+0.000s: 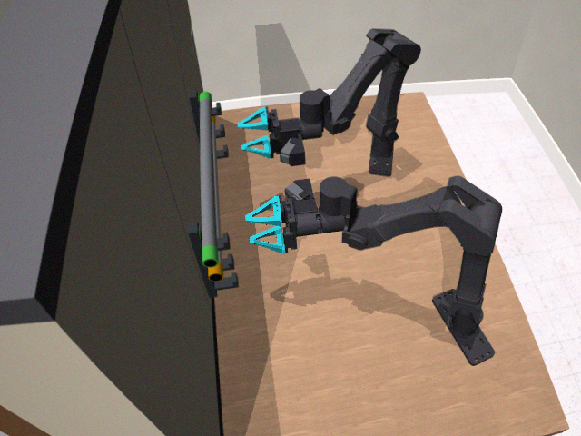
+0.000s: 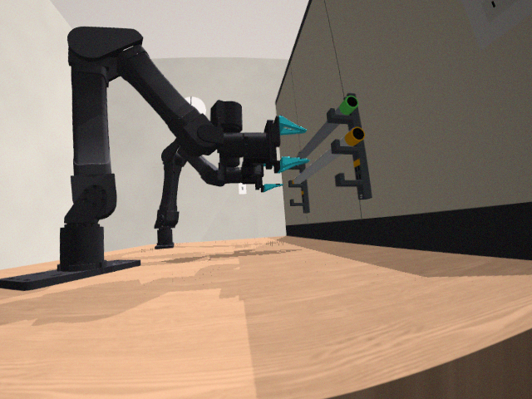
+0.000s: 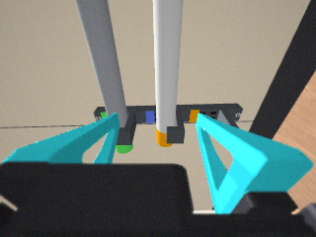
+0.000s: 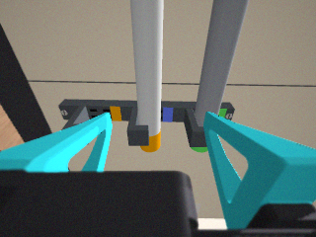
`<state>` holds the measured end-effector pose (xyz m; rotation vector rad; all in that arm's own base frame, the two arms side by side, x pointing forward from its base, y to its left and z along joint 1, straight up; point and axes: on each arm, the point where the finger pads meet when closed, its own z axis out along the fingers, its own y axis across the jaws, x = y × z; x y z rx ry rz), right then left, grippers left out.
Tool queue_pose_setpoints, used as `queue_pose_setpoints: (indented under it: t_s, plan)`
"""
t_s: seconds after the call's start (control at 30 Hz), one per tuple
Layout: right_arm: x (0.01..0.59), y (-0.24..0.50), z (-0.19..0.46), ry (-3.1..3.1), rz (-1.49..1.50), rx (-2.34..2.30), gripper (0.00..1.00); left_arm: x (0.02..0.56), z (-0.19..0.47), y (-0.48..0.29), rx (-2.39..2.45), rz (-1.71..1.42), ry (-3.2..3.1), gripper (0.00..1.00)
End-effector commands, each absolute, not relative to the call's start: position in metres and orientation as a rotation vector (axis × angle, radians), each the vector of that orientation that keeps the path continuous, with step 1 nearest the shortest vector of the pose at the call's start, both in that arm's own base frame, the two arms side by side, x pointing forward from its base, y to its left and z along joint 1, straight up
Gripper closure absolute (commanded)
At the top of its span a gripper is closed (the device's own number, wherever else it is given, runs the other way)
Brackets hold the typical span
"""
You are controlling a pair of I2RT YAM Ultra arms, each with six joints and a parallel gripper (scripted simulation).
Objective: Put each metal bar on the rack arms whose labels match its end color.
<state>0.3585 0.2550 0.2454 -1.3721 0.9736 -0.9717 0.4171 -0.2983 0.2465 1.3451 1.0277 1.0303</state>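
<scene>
The green-ended bar point(image 1: 206, 178) point(image 2: 320, 136) point(image 3: 103, 54) point(image 4: 221, 54) rests on the rack's top arms, by green labels point(image 3: 104, 115) point(image 4: 223, 113). The orange-ended bar point(image 1: 214, 269) point(image 3: 168, 59) point(image 4: 148, 59) rests on the middle arms, by blue labels point(image 3: 150, 117) point(image 4: 168, 115). The bottom arms, by orange labels point(image 3: 195, 117) point(image 4: 116, 114), are empty. My left gripper point(image 1: 247, 229) point(image 3: 157, 118) and right gripper point(image 1: 240, 135) point(image 2: 307, 145) point(image 4: 158, 115) are open and empty, short of the bars. In each wrist view the orange-ended bar shows between the fingertips; the green-ended bar lines up near the upper fingertip.
The rack's upright point(image 2: 364, 189) is fixed to the wall point(image 2: 429, 141). The rack arms have raised tips towards me. The green-ended bar lies directly above the orange-ended bar. The wooden table point(image 1: 375, 375) point(image 2: 326, 335) lies well below both grippers.
</scene>
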Motion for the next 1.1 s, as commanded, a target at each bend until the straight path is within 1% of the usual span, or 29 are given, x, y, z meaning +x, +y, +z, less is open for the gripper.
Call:
queue_pose_setpoints:
  t_s: [0.0,0.27,1.07]
  plan:
    - [0.361,0.252,0.245,0.973,-0.973,-1.342,0.22,0.418,0.245,-0.296,1.314,1.029,1.029,0.23]
    - [0.361,0.252,0.233,0.973,-0.973,-1.342,0.25,0.418,0.233,-0.296,1.314,1.029,1.029,0.26]
    - [0.387,0.26,0.233,0.973,-0.973,-1.342,0.25,0.444,0.233,-0.302,1.314,1.029,1.029,0.26]
